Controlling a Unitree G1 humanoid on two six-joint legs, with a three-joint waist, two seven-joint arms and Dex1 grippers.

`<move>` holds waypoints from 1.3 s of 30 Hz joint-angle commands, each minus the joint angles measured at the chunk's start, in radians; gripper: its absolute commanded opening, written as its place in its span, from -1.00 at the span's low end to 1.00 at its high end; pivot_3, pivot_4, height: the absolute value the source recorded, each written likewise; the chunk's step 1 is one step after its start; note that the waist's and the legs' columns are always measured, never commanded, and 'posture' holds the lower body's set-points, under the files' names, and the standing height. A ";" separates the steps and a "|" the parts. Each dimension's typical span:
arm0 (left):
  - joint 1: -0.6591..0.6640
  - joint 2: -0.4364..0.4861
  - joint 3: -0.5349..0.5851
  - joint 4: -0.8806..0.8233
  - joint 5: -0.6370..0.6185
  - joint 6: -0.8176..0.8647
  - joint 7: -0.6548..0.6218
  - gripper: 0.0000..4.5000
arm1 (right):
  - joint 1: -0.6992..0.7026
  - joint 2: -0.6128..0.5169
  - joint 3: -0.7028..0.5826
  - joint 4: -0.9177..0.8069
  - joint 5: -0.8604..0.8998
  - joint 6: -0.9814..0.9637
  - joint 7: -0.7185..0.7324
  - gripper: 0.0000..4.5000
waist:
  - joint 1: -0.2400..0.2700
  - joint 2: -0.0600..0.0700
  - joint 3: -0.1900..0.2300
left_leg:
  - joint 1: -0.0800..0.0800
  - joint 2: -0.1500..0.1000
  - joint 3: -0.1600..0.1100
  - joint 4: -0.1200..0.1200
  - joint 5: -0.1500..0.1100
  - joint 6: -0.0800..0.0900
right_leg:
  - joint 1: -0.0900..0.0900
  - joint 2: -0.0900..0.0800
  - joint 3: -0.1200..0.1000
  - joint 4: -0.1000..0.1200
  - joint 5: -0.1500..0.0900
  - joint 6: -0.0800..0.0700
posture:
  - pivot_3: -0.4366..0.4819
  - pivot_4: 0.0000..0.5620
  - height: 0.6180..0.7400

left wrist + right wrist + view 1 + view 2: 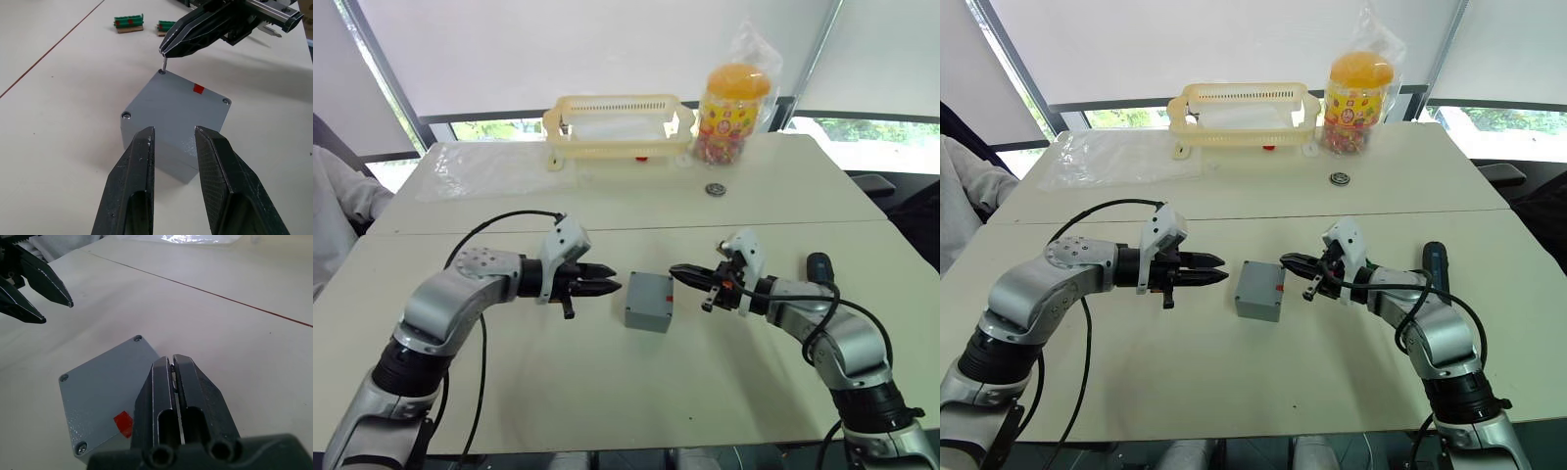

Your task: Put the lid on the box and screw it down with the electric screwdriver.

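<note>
The grey box (646, 316) stands mid-table with the flat lid (176, 98) lying on top, a red mark on the lid. My right gripper (674, 270) is shut on a small metal screw (164, 63), whose tip hangs at the lid's corner hole nearest that gripper. Just left of the box my left gripper (610, 279) is open, its fingertips a short way from the box's side and holding nothing. The dark electric screwdriver (818, 264) lies on the table behind my right forearm.
A yellow plastic basket (619, 125) and a candy jar (734, 113) stand at the table's far edge, with a clear plastic sheet (494, 166) at far left and a small round part (715, 189). Two green bit strips (129, 22) lie beyond the box. A person's sleeve (337, 206) is at left.
</note>
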 commanded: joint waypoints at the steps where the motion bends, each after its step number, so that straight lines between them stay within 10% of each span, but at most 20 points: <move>1: -0.008 0.002 0.006 -0.022 0.000 -0.013 0.003 -0.45 | -0.008 0.010 -0.008 -0.013 0.000 -0.023 0.000 -0.99 | 0.000 0.000 0.000 | 0.000 0.000 0.000 0.000 0.000 0.000 | 0.000 0.000 0.000 0.000 0.000 0.000 | -0.05 -0.47 1.00; 28: -0.011 -0.006 0.003 -0.010 0.010 -0.019 0.007 -0.45 | -0.008 0.014 0.015 0.022 -0.048 -0.048 0.023 -0.99 | 0.000 0.000 0.000 | 0.000 0.000 0.000 0.000 0.000 0.000 | 0.000 0.000 0.000 0.000 0.000 0.000 | -0.05 -0.47 1.00; 35: -0.014 -0.009 0.004 -0.004 0.012 -0.022 0.006 -0.45 | -0.031 0.009 -0.001 0.029 -0.055 -0.065 0.031 0.26 | 0.000 0.000 0.000 | 0.000 0.000 0.000 0.000 0.000 0.000 | 0.000 0.000 0.000 0.000 0.000 0.000 | -0.05 -0.47 1.00; 39: -0.026 -0.010 0.012 0.013 0.012 -0.027 -0.001 -0.45 | -0.058 -0.011 -0.063 0.006 -0.033 -0.074 0.031 0.26 | 0.001 0.000 0.000 | 0.000 0.000 0.000 0.000 0.000 0.000 | 0.000 0.000 0.000 0.000 0.000 0.000 | -0.05 -0.47 1.00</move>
